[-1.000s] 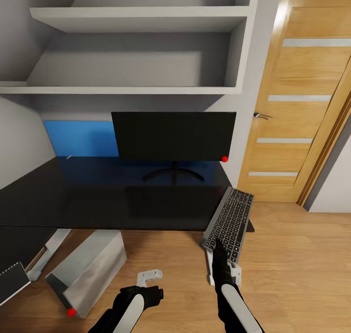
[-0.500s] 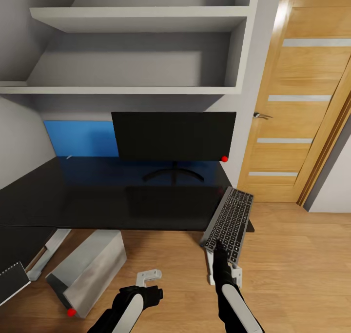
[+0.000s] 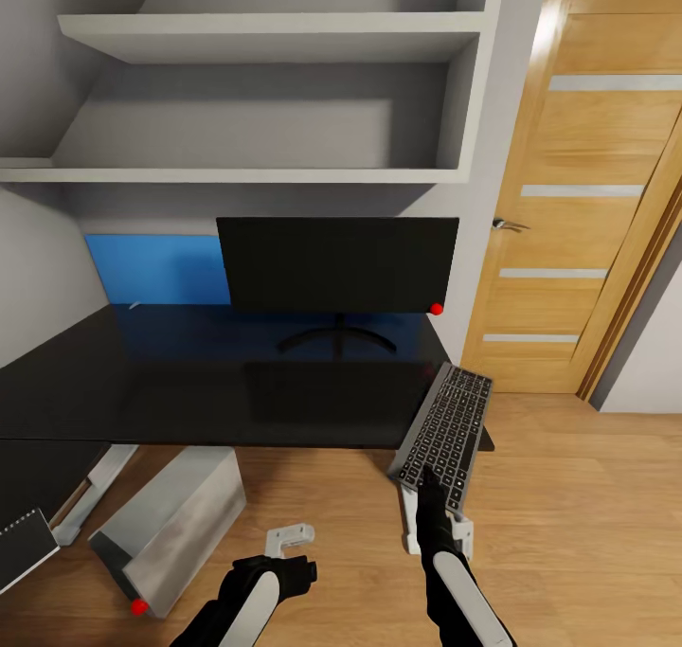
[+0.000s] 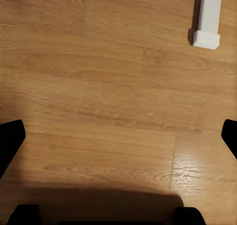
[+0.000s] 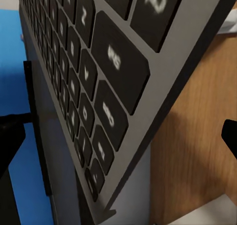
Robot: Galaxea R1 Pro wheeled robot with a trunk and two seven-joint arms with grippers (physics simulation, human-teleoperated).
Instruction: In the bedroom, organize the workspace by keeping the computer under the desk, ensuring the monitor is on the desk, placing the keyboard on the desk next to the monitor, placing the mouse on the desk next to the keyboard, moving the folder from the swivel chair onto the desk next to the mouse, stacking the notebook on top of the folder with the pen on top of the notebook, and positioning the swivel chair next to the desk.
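A home study corner in a simulated room is shown. A long glossy black tabletop (image 3: 189, 382) with a bright blue back panel (image 3: 156, 268) is set into a grey-walled alcove, and two plain grey wall shelves (image 3: 275, 31) are mounted above it. A wide black flat-screen monitor (image 3: 336, 263) with a red dot at one lower corner is stood on the tabletop, and a slim grey keyboard with dark keys (image 3: 445, 426) is seen at its right end, overhanging the edge. A silver-grey computer tower case (image 3: 175, 524) is lying tilted on the light wooden plank floor (image 3: 568, 495). A domestic setting is suggested by the light wooden door with pale horizontal strips and a metal lever handle (image 3: 578, 202).
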